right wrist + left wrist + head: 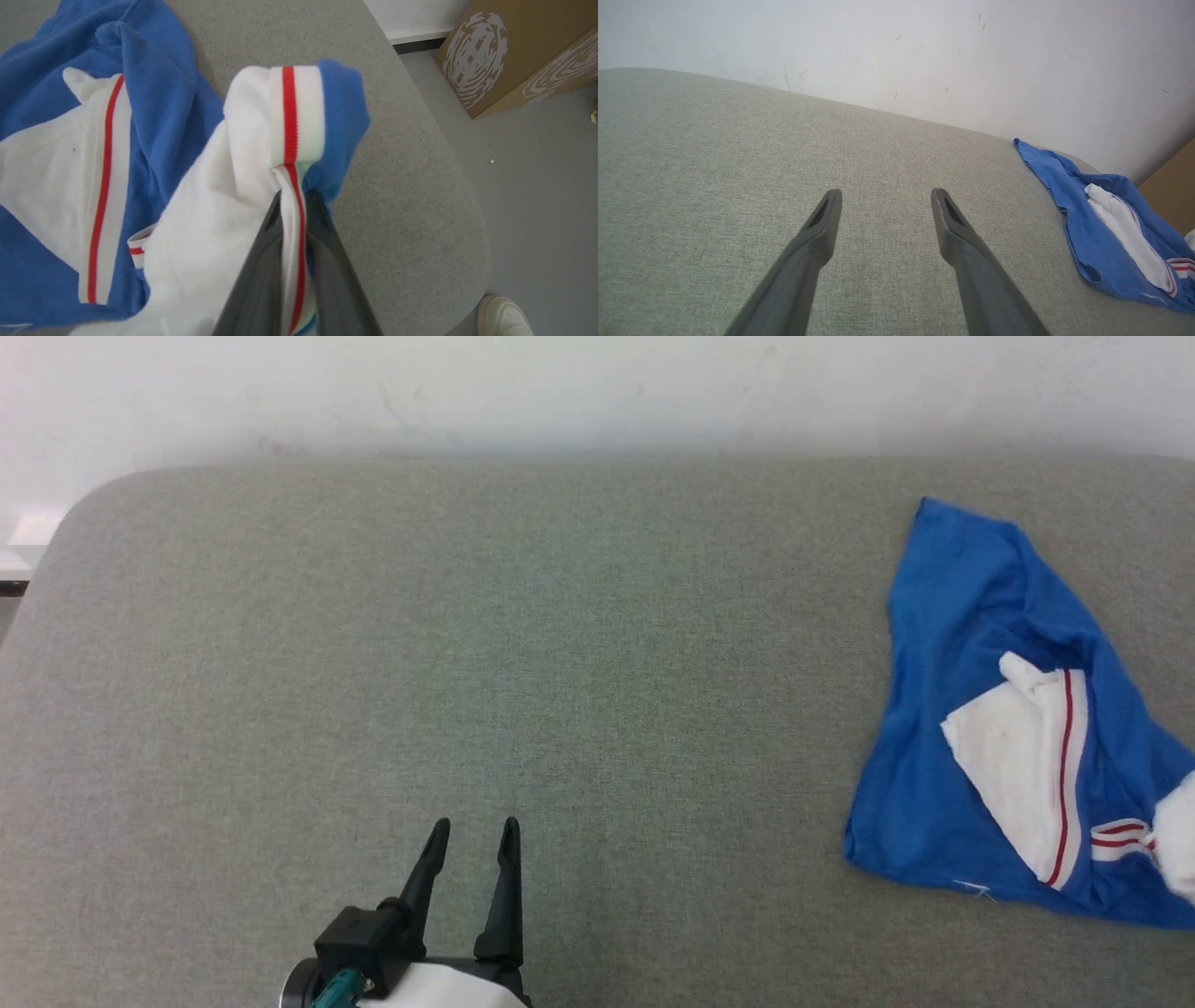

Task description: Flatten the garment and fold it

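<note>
The garment (971,709), a royal-blue jersey with white sleeves and red-and-white trim, lies crumpled at the right end of the grey padded table (523,644). It also lies at the right of the left wrist view (1092,224). My right gripper (294,198) is shut on a striped fold of the garment (294,140), lifting white and blue cloth above the table. My left gripper (474,829) stands open low over bare table at the front left, far from the garment, nothing between its fingers (826,210).
A white wall (597,392) runs behind the table. Past the table's rounded right end is grey floor with a brown cardboard box (514,51). A person's white shoe (502,317) stands on the floor near the table's corner.
</note>
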`<state>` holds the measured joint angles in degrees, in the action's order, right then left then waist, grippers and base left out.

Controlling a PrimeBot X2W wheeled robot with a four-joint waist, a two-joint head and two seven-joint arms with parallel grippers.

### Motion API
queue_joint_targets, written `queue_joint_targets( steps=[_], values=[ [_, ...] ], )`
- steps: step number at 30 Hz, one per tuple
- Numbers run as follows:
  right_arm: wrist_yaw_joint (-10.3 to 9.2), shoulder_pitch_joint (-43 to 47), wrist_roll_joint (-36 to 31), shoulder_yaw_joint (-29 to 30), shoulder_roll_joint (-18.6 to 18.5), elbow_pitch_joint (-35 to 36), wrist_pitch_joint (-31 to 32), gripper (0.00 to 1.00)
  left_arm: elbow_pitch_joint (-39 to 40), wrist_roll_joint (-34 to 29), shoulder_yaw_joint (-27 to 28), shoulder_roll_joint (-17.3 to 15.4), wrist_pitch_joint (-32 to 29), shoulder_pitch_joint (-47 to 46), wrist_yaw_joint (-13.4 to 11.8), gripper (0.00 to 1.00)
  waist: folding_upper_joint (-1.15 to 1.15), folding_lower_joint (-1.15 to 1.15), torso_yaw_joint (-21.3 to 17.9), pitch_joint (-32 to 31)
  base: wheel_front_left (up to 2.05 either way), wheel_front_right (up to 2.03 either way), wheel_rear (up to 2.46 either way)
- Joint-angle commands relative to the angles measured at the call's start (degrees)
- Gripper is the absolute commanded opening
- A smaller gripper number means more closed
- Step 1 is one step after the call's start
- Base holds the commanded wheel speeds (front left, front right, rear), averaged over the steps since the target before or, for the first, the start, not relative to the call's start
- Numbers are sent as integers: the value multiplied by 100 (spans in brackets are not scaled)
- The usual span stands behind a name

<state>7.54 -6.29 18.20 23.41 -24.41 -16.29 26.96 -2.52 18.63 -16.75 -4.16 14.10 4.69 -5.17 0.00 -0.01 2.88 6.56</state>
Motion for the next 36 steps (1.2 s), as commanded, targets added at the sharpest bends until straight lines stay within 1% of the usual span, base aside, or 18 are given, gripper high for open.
queue_joint_targets(
  steps=[1, 2, 3, 4, 8, 12, 16, 21, 25, 28, 31, 33, 36],
  values=[
    [-5, 115, -159, 90, 234, -38, -49, 0, 25, -36, 0, -72, -28, 7, 16, 100, 0, 1, -32, 12, 0, 0, 0],
    [-5, 175, -258, 130, 342, -77, -70, 7, 28, -37, -4, -86, -45, -5, 18, 100, 0, 1, -39, 6, 0, 0, 0],
    [-5, 194, -341, 152, 442, -122, -128, 100, 33, -36, -4, -98, -62, -16, 17, 100, 0, 1, -46, 0, 0, 0, 0],
    [-5, 185, -497, 90, 541, -152, -226, 100, 54, -32, 3, -120, -89, -33, 7, 100, 0, 1, -63, -11, 0, 0, 0],
    [-5, 18, -522, -50, 585, 26, -362, 100, 89, -31, 11, -143, -105, -33, -21, 100, 0, 1, -109, -12, 0, 0, 0],
    [-5, -278, -380, -469, 403, 660, -435, 100, 87, -32, -50, -127, -108, -41, -32, 100, 0, 1, -130, -9, 0, 0, 0],
    [-5, -495, -78, -1157, 229, 1311, -225, 100, 63, -30, -139, -93, -95, -96, -29, 100, 0, 1, -40, 26, 0, 0, 0],
    [-5, -568, 355, -2211, 268, 1772, 352, 100, 12, -4, -191, -59, -55, -138, -32, 100, 0, 1, 183, 102, 0, 0, 0],
    [-5, -544, 373, -2828, 235, 1675, 832, 100, -33, 6, -232, -39, -26, -192, -25, 100, 0, 1, 420, 184, 0, 0, 0],
    [-5, -522, 289, -3058, 177, 1333, 1152, 100, -78, 17, -276, -22, -8, -227, -11, 100, 0, 1, 633, 236, 0, 0, 0],
    [-5, -490, 7, -3053, 135, 881, 1442, 100, -131, 24, -336, -6, 7, -259, 10, 100, 0, 1, 841, 261, 0, 0, 0],
    [-5, -453, -154, -3028, 187, 651, 1633, 100, -146, 36, -348, 4, 17, -267, -1, 100, 0, 1, 944, 262, 0, 0, 0],
    [-5, -424, -250, -3013, 310, 447, 1696, 100, -164, 41, -369, 9, 30, -266, 9, 100, 0, 1, 1045, 275, 0, 0, 0]
  ],
)
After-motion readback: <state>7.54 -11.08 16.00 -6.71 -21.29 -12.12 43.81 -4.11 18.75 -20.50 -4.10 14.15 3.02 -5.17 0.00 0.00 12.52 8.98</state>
